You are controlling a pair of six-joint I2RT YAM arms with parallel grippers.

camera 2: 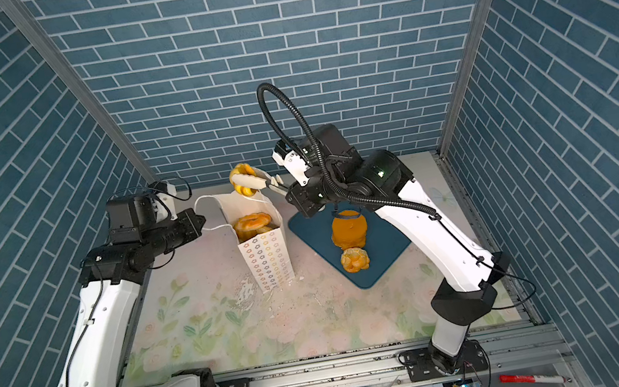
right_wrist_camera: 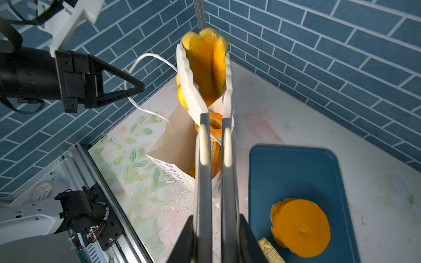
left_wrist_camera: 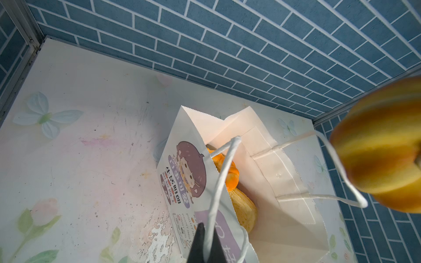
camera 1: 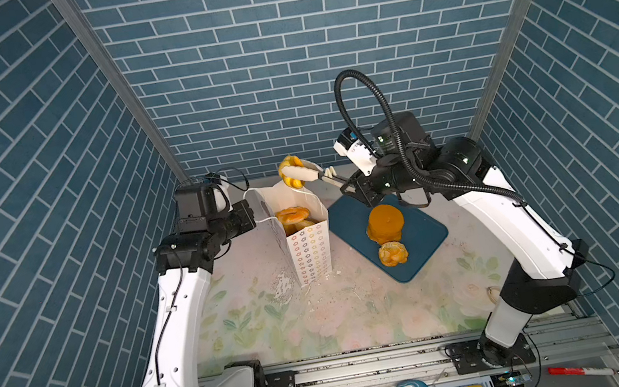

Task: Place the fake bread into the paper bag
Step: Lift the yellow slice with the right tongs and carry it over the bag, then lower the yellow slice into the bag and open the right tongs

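The right gripper (right_wrist_camera: 216, 227) was clamped tight on a pair of tongs (right_wrist_camera: 205, 141). The tongs' white tips pinched a doughnut (camera 1: 290, 174) in the air above the far rim of the bag (camera 1: 311, 253), not squarely over its mouth. The left gripper (left_wrist_camera: 205, 246) was closed on the near handle (left_wrist_camera: 218, 182), drawing that side of the bag outward so the mouth stayed wide. Bread (camera 1: 292, 215) already lay piled high inside the bag. Beside the bag on the right-arm side, a tray (camera 1: 425, 243) held a cake (camera 1: 386, 222) and a bun (camera 1: 392, 254).

The main risk looked to be an early release. From over the far rim, the doughnut would likely strike the paper edge and drop behind the bag. The free handle (left_wrist_camera: 341, 173) looped just under the doughnut. It could catch the ring or a tong tip on the way down and drag the bag with it. The bag was light and steadied by a single cord, so a nudge from the tongs might tilt or fold it. With the bag so full, the doughnut might also perch on the pile and roll back out. Its surface looked glossy, and the tongs gripped it only at its sides, so it might slip out partway.
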